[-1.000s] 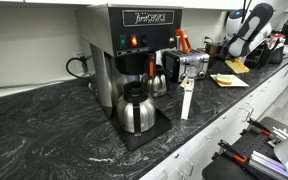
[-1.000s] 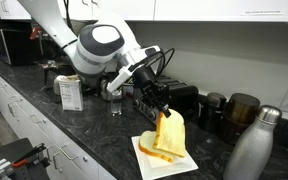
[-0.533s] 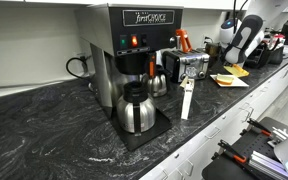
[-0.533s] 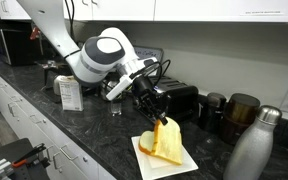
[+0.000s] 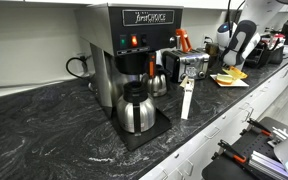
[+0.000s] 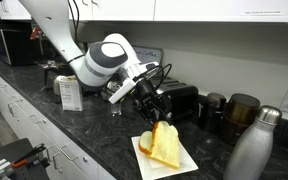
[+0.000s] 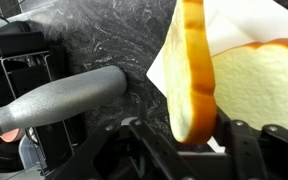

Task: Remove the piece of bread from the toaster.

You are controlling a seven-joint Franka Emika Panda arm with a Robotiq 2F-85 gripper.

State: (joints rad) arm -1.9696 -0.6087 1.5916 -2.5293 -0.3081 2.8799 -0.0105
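Note:
The piece of bread (image 7: pixel 194 70), a tan slice with orange-brown crust, stands on edge on a white plate (image 7: pixel 234 25) and leans toward a second slice (image 7: pixel 259 85) lying there. In the first exterior view it stands on the plate (image 6: pixel 165 143) (image 5: pixel 227 75), right of the chrome toaster (image 5: pixel 192 66) (image 6: pixel 176 100). My gripper (image 7: pixel 189 135) (image 6: pixel 156 112) hangs just over it, its jaws spread to either side of the slice's near end, with a gap showing on the left side.
A big black-and-steel coffee brewer (image 5: pixel 134 50) with a round carafe (image 5: pixel 136 108) stands left of the toaster. A steel bottle (image 6: pixel 249 145), dark mugs (image 6: pixel 239 112) and a small box (image 6: pixel 70 93) stand on the dark marbled counter. The counter's front edge runs close to the plate.
The gripper came down and slightly sideways with the slice until it stood on the plate. Its jaws have spread apart from the bread.

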